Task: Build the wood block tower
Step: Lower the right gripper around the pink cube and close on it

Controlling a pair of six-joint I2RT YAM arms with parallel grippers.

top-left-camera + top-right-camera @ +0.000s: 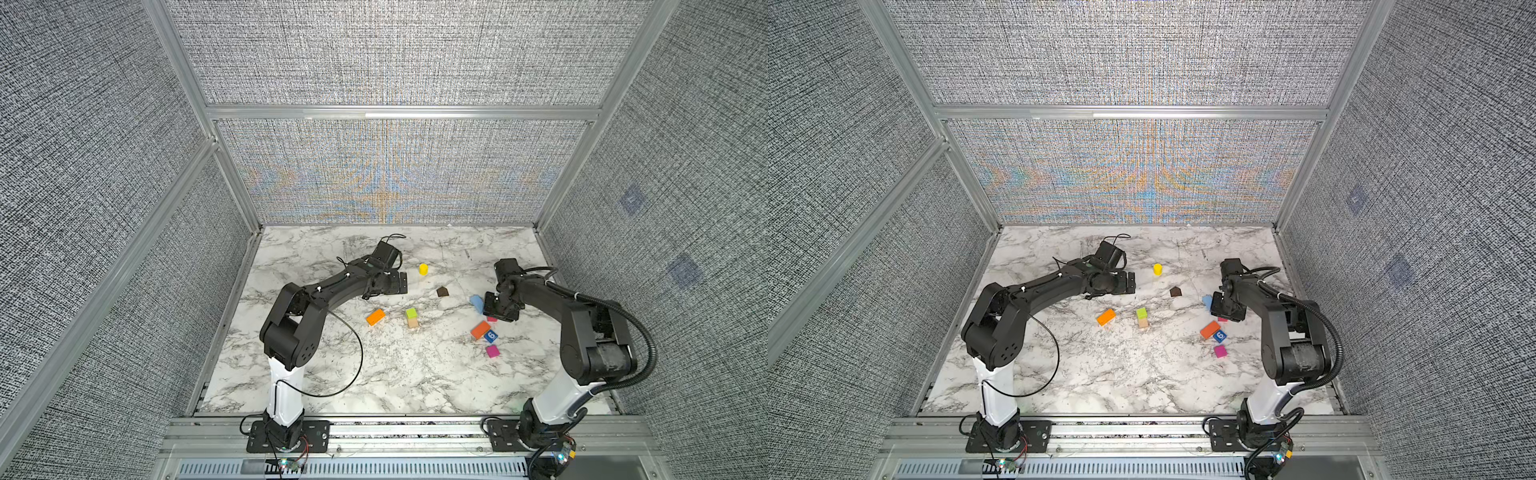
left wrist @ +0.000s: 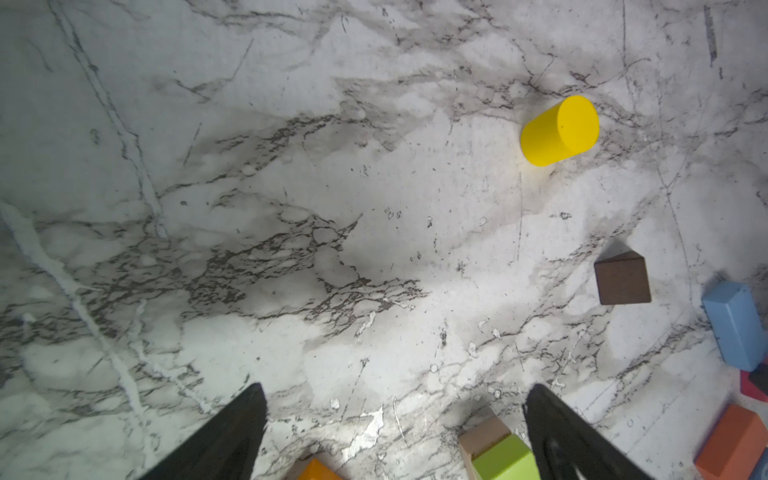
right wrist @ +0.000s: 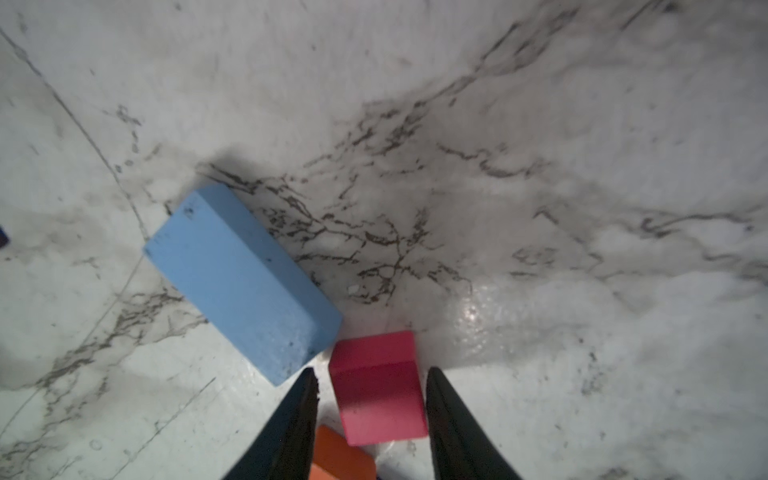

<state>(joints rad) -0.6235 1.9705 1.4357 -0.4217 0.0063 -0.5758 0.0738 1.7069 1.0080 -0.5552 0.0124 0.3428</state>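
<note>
Stacking barely begun: lime-green wooden cube [image 1: 411, 312] atop tan wooden block [image 1: 412, 323] (rest scattered). L pincer [image 2: 397, 386] open, empty. R pincer [image 3: 370, 370] straddles pink wooden cube [image 3: 378, 399], grip unclear.

I saw the marbled surface [image 1: 395, 374] carrying loose blocks. The yellow cylinder [image 1: 423, 269] stood at the back, with the dark brown piece [image 1: 442, 291] nearer. The light blue brick [image 1: 476, 301] lay just beside the pink cube [image 3: 378, 395]. Mid-surface sat an orange brick [image 1: 375, 317] and a tan block [image 1: 412, 323]. To my right another orange brick [image 1: 481, 329] lay just beside the blue 6 cube [image 1: 491, 336], with the magenta cube [image 1: 492, 351] nearest.
</note>
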